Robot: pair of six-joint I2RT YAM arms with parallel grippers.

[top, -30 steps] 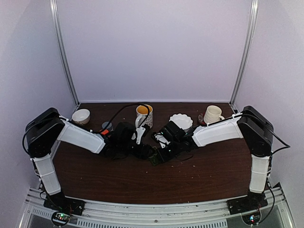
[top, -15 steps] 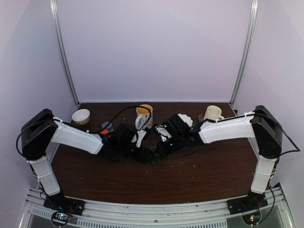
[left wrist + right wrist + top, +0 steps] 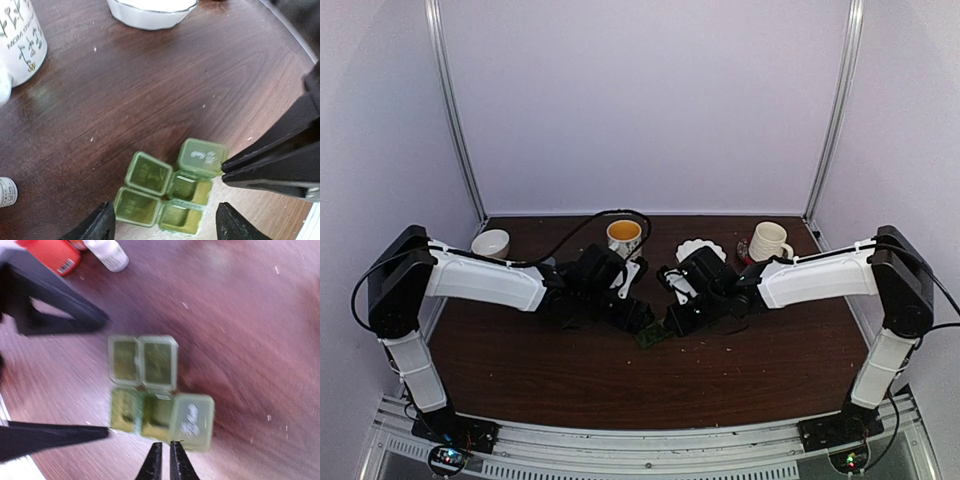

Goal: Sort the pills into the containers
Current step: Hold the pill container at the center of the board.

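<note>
The container (image 3: pixel 170 192) is a small green pill box lying on the dark table. Two of its lids are flipped open and the third, marked 3, is closed. It also shows in the right wrist view (image 3: pixel 155 390) and small in the top view (image 3: pixel 650 335). My left gripper (image 3: pixel 165 230) is open, one finger on each side of the box and neither touching it. My right gripper (image 3: pixel 164 452) is shut to a hairline slit and holds nothing, its tips right at the edge of the closed lid. The open compartments look empty. The pills are out of view.
A printed mug (image 3: pixel 624 237) with a yellow inside and a white scalloped dish (image 3: pixel 698 248) stand just behind the grippers. A white mug (image 3: pixel 767 240) is at the back right, a small bowl (image 3: pixel 491 243) at the back left. A red bottle (image 3: pixel 50 255) and a white bottle (image 3: pixel 110 255) lie near the left arm.
Both arms have lifted a little, and their grippers are still together at the pill box. The right jaws have parted by a hair.
</note>
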